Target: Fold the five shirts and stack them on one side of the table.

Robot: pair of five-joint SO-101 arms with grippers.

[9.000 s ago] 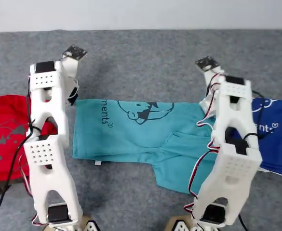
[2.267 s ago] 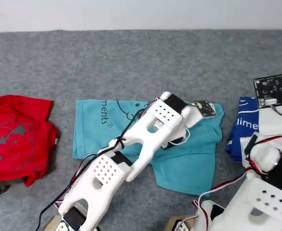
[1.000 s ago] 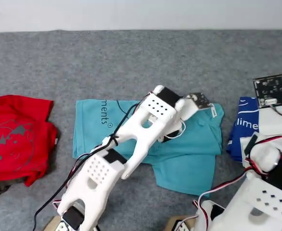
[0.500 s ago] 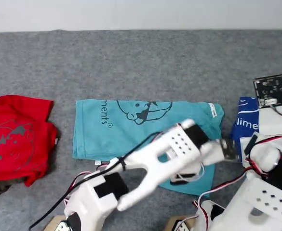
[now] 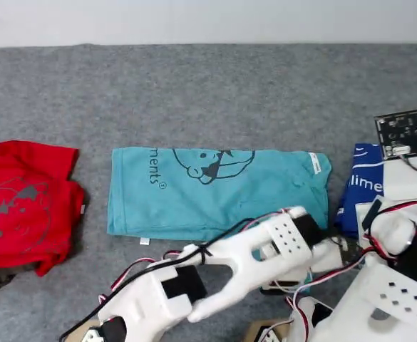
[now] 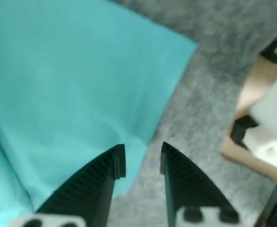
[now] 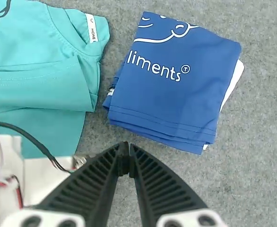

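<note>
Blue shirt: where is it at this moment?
In the high view the blue shirt lies folded on the right side of the table, beside the teal shirt.

The left gripper (image 6: 139,160) off the far edge of the teal shirt (image 5: 215,191), now at its near right corner.

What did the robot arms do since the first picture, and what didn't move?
The left gripper swung from the far left corner of the teal shirt across to its near right corner and hangs open over the edge. The right gripper, shut, pulled back rightward near the blue shirt. The red shirt and both other shirts stayed put.
</note>
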